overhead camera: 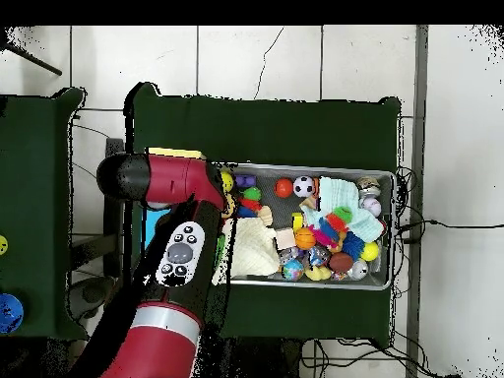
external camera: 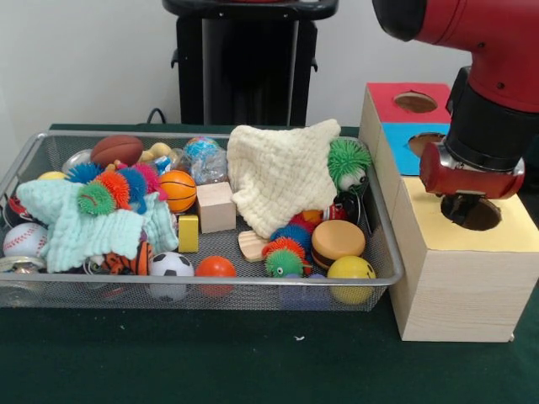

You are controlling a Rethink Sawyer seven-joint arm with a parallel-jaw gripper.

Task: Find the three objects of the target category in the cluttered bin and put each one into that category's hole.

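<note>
The silver wire-mesh bin holds a heap of toys: a small basketball, a soccer ball, a baseball, a brown football, spiky balls, wooden blocks and a toy burger. A cream cloth and a mint cloth cover part of them. My gripper hangs right over the hole of the yellow-topped box, to the right of the bin. I cannot see whether it holds anything. The bin also shows in the overhead view.
Behind the yellow box stand a blue-topped box and a red-topped box, each with a round hole. My red arm covers the boxes from above. The black pedestal stands behind the bin.
</note>
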